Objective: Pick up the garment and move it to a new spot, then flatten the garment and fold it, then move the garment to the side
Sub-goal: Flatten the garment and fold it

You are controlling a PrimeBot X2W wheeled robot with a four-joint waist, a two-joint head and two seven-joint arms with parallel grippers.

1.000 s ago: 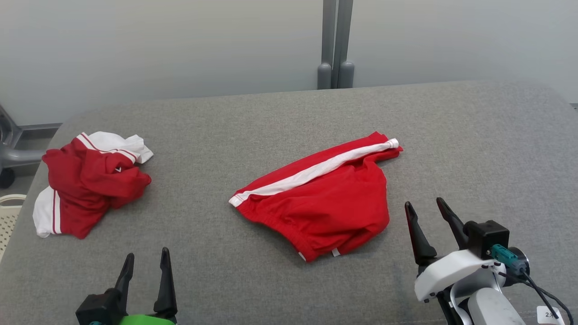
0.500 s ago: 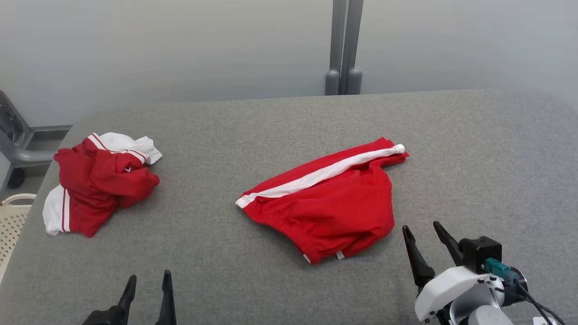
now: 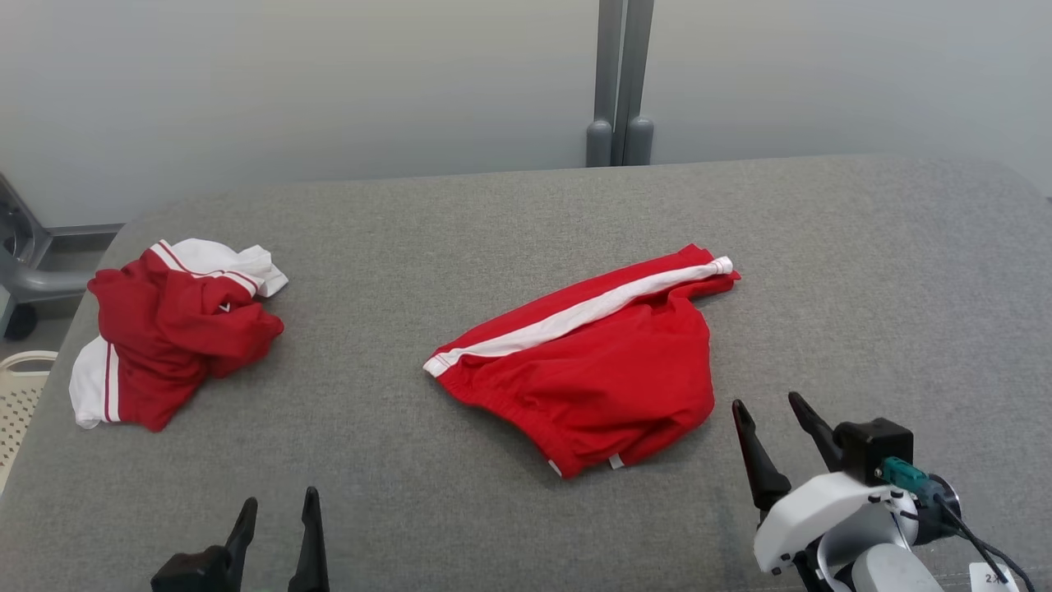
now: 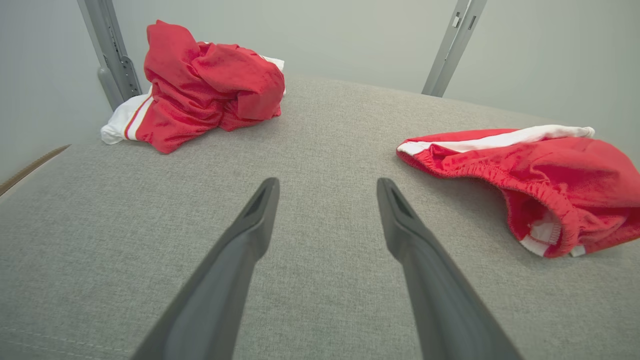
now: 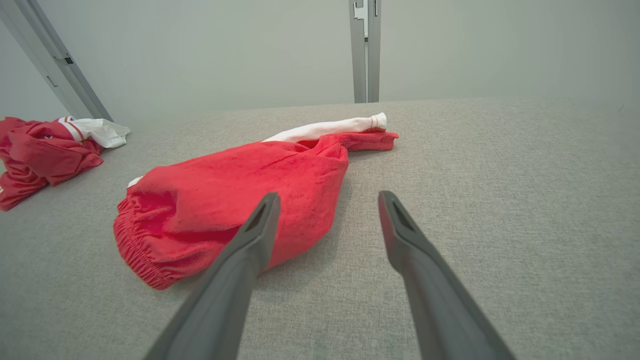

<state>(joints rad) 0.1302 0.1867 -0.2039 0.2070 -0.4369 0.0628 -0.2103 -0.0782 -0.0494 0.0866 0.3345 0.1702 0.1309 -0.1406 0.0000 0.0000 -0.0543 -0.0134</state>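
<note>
While both arms hang low over the near edge of the grey padded table (image 3: 460,222), neither one has anything in its grip. At the far left, off the table's corner, the rim of a pale slatted basket (image 3: 25,386) pokes into sight, with a grey metal frame (image 3: 33,279) behind it.

On the left end of the table lies a crumpled red-and-white garment (image 3: 177,329). It is bunched into a heap, with white cloth showing at its top and at its lower left. Closer to the robot and a little to the right is the left gripper (image 3: 280,497). Its two dark fingers are spread, with only bare grey cloth between them, and both garments lie well apart from it.

The red shorts (image 3: 592,370) lie in the middle of the table. They are laid fairly flat, with a white stripe (image 3: 575,312) running along the far edge from lower left up to the right, and the gathered waistband turned toward the near side. Behind them a grey post (image 3: 616,82) rises against the pale wall.

The right gripper (image 3: 766,400) sits just beside the near right corner of the shorts. Its fingers are also spread wide and empty. From the head view a sliver of grey table shows between the closer fingertip and the red fabric.
</note>
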